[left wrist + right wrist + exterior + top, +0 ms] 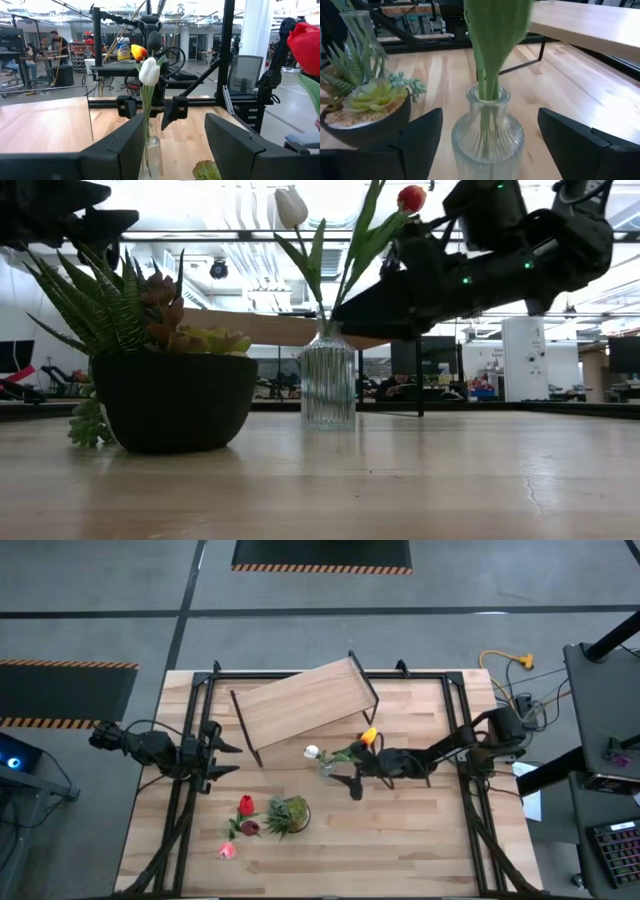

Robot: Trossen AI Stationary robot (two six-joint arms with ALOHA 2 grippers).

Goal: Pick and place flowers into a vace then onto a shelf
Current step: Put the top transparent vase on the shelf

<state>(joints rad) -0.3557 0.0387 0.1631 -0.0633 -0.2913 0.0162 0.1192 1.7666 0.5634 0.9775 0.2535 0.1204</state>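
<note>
A ribbed clear glass vase (326, 767) stands on the table in front of the shelf (300, 703). It holds a white tulip (312, 751) and an orange-yellow tulip (368, 737), whose stems stand in its neck (487, 95). My right gripper (490, 120) is open. Its fingers stand on either side of the vase (487, 140) without touching it. Red (245, 805), dark maroon (250, 828) and pink (227, 850) flowers stand in a second glass vase near the front left. My left gripper (232, 760) is open and empty at the left, facing the vase (150, 155).
A dark bowl with a spiky green plant and succulents (287, 815) stands just in front and to the left of the vase; it also shows in the low view (175, 395). The shelf stands askew at the table's far middle. Black frame rails (185, 790) run along both sides.
</note>
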